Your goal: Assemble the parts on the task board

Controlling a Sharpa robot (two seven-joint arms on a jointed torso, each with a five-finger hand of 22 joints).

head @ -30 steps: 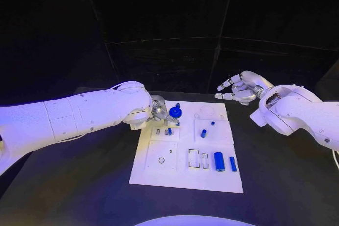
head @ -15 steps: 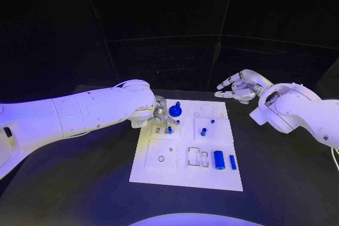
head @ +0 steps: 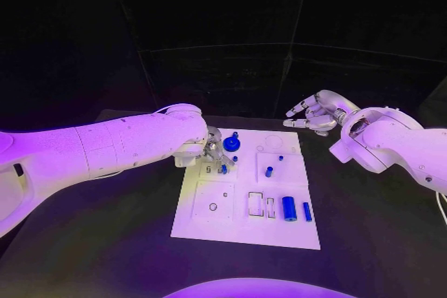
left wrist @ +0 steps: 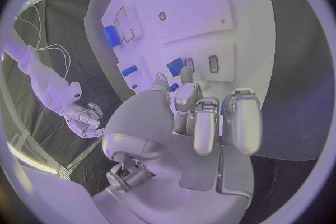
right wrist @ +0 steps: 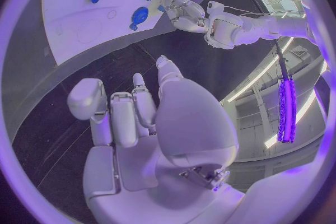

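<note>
- White task board point(head: 244, 230) lies flat in the middle of the black worktop point(head: 103, 246), long side running away from the robot.
- Near end of the board: a blue cylinder point(head: 289, 209) lies beside a thinner blue bar point(head: 307, 211), to the right of two narrow rectangular slots point(head: 255, 205); a small round hole point(head: 212, 207) sits to their left.
- Middle of the board: a short blue peg point(head: 268, 172) and a smaller blue stud point(head: 280, 158) occupy the right-hand panel.
- Left hand point(head: 212, 154) is held above the far-left part of the board, fingers point(left wrist: 186, 76) drawn narrowly together at a small blue part point(head: 223, 169); whether that part is actually pinched cannot be told.
- Round blue knob point(head: 231, 143) stands just beyond the left hand, near the board's far edge.
- Right hand point(head: 315, 115) hangs above the worktop past the board's far-right corner, fingers loosely curled and apart, holding nothing.
</note>
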